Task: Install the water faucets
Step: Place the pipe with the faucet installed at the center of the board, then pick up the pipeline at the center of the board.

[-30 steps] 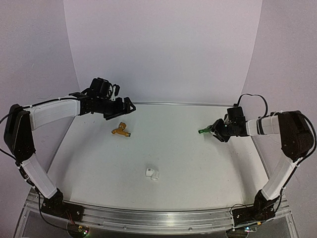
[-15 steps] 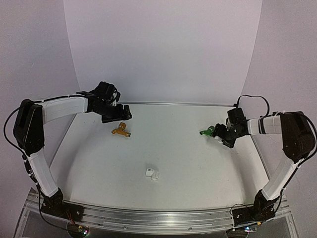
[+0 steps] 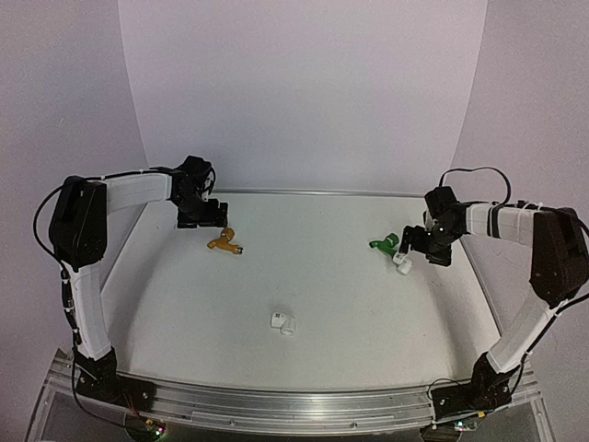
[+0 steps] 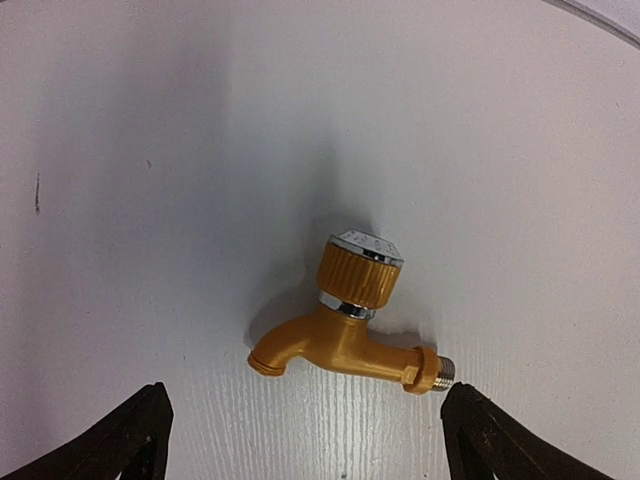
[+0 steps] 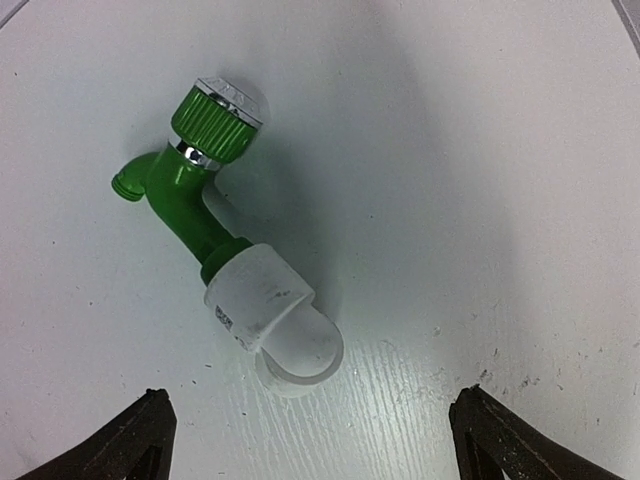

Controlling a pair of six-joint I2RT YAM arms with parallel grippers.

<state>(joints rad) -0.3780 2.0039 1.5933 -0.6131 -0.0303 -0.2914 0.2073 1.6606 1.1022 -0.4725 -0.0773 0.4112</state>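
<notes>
The orange-yellow faucet (image 3: 225, 243) lies on its side on the white table, knob up in the left wrist view (image 4: 350, 330). My left gripper (image 3: 206, 219) hangs open just behind it, and its fingertips (image 4: 140, 440) straddle nothing (image 4: 305, 400). The green faucet (image 3: 383, 244) lies flat with its threaded end inside a white elbow fitting (image 3: 401, 262). In the right wrist view the green faucet (image 5: 190, 190) and the white elbow fitting (image 5: 270, 315) lie apart from my right gripper (image 5: 312, 400). That right gripper (image 3: 419, 249) is open beside them.
A second white pipe fitting (image 3: 283, 323) lies loose near the middle front of the table (image 3: 350, 331). The white back wall stands close behind both arms. The metal rail (image 3: 294, 405) with the arm bases runs along the near edge.
My right gripper opened and let go of the green faucet with its white fitting, which now lies on the table. My left gripper swung down and in toward the orange-yellow faucet.
</notes>
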